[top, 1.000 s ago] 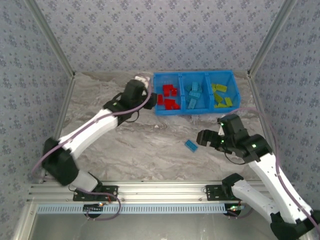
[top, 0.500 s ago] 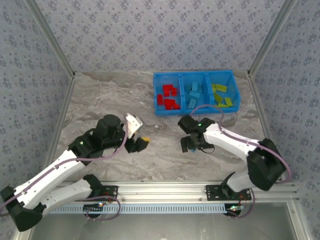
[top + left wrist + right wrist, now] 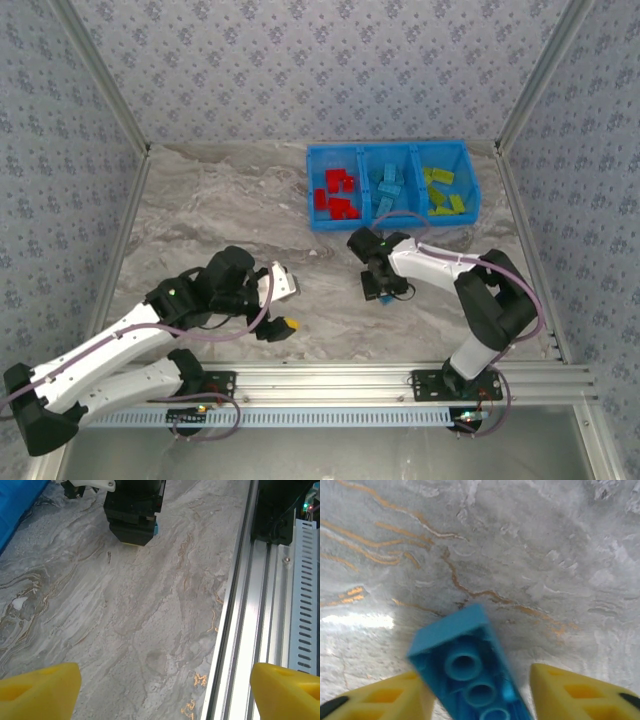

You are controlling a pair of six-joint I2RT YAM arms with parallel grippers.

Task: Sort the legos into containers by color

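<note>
A light blue lego (image 3: 470,670) sits hollow side up and tilted between the yellow fingers of my right gripper (image 3: 477,692), which is closing on it just above the marble table. From above, that gripper (image 3: 379,288) and the lego (image 3: 384,298) are mid-table, in front of the containers. The containers are three compartments of a blue bin (image 3: 390,149): red legos (image 3: 338,195) on the left, light blue ones (image 3: 388,190) in the middle, yellow-green ones (image 3: 442,190) on the right. My left gripper (image 3: 287,305) hangs near the front left. Its fingers are wide open and empty (image 3: 165,695).
The aluminium rail (image 3: 270,605) of the table's near edge runs close by my left gripper. The right gripper's black body (image 3: 132,515) stands ahead of it, with a corner of the bin (image 3: 15,500) beyond. Patterned walls enclose the table.
My left arm has drawn back from the bin's red compartment to the front left and opened its jaws. My right arm has come down over the blue lego and is closing on it.
</note>
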